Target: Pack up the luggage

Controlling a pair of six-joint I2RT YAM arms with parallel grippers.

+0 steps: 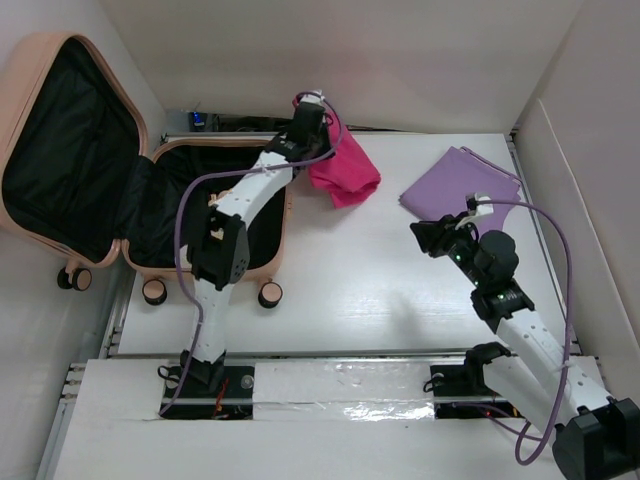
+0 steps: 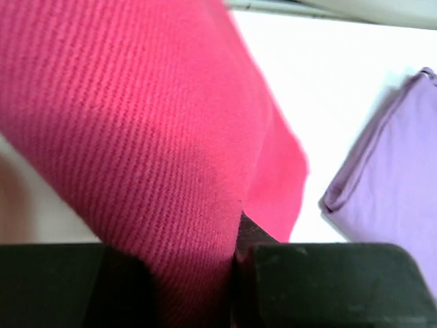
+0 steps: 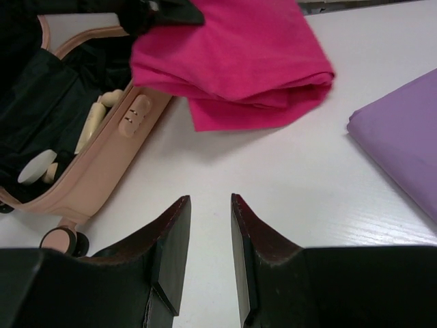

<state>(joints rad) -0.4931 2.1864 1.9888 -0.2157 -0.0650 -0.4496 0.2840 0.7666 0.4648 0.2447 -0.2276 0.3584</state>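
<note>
- The white table (image 1: 380,280) carries everything; the luggage sits at its far left corner.
- The luggage (image 1: 60,140) is a peach-pink hard-shell case lying open. Its lid leans out to the left past the table edge, and its base lies flat on the table, black lining up. The right wrist view shows the base's near corner (image 3: 102,157).
- A folded purple cloth (image 1: 460,185) lies flat well to the right of the luggage (image 3: 410,150).
- A bright pink cloth (image 1: 345,170) hangs just beside the luggage's right wall, between the luggage and the purple cloth, and casts a shadow on the table (image 3: 232,61).
- The left gripper (image 1: 315,128) is just right of the far right corner of the luggage. Its fingers are clamped on the upper edge of the pink cloth (image 2: 136,137), which fills the gap between them (image 2: 232,273).
- The right gripper (image 1: 432,238) hovers well right of the luggage, pointing toward it. Its fingers stand a narrow slot apart with nothing between them (image 3: 208,199).
- Black-and-pink wheels (image 1: 270,293) line the near edge of the luggage.
- A small lock panel (image 3: 136,113) sits in the luggage's right wall; any marking on it is too small to read.
</note>
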